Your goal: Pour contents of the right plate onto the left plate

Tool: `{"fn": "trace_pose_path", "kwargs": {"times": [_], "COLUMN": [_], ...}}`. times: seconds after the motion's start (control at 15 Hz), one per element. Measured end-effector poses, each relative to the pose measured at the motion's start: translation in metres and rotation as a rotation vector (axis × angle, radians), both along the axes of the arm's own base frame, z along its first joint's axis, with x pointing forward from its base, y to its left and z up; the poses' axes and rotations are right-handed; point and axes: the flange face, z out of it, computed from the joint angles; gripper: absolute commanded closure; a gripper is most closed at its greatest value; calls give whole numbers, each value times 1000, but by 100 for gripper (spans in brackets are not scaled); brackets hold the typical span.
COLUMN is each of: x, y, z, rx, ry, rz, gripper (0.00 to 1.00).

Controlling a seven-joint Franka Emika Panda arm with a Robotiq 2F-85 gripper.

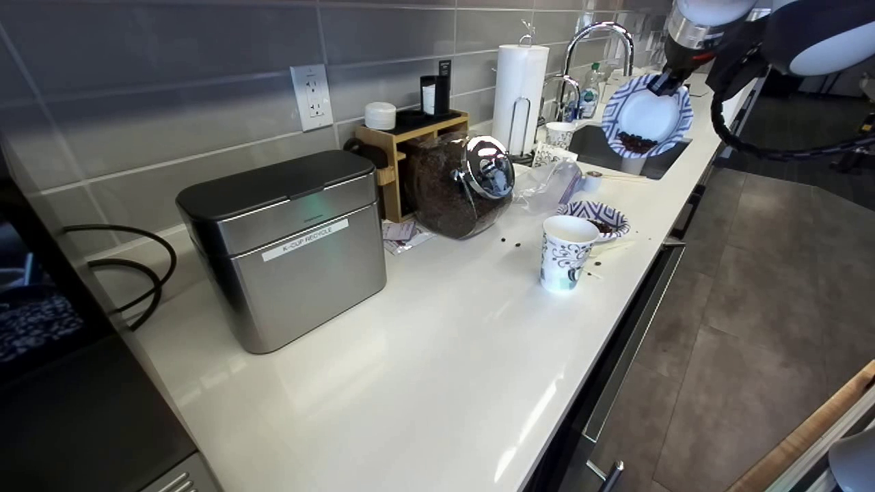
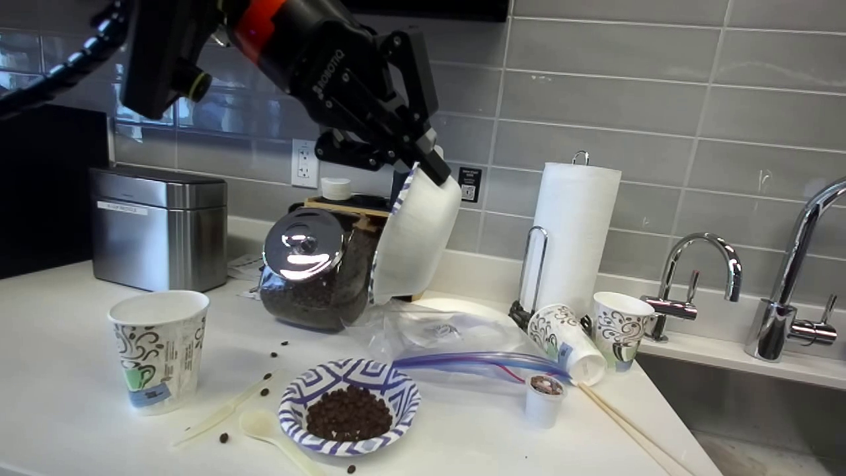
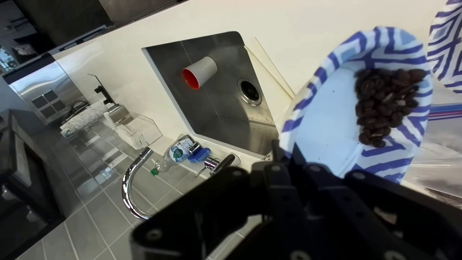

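My gripper [image 3: 285, 151] is shut on the rim of the right plate, a blue-and-white patterned dish [image 3: 325, 115], and holds it up in the air; both exterior views show the gripper [image 1: 662, 85] [image 2: 433, 158] and the dish [image 1: 649, 113] [image 2: 420, 231]. The dish is tilted steeply, with dark beans [image 3: 388, 104] gathered at its low side. In an exterior view I see only its white underside and a strip of rim. The left plate [image 2: 396, 390], similarly patterned, sits on the counter below, apart from the held dish, with dark beans [image 2: 350, 413] in it.
A paper cup [image 2: 158, 350] stands beside the left plate. Spoons [image 2: 264, 423] and loose beans lie around it. A glass jar [image 2: 317, 291], plastic bag [image 2: 449, 337], small tub [image 2: 545, 400], chopsticks [image 2: 621, 423] and paper towel roll [image 2: 575, 231] are nearby, with the sink [image 3: 216, 94] beyond.
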Motion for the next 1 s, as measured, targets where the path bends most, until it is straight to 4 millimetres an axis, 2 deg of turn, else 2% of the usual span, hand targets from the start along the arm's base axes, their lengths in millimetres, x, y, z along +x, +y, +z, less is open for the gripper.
{"fn": "trace_pose_path", "kwargs": {"times": [0.67, 1.0], "x": [-2, -2], "y": [21, 16], "z": [-3, -4], "rx": [-90, -80], "ry": [-36, -39], "rz": [-1, -20], "gripper": [99, 99]}}
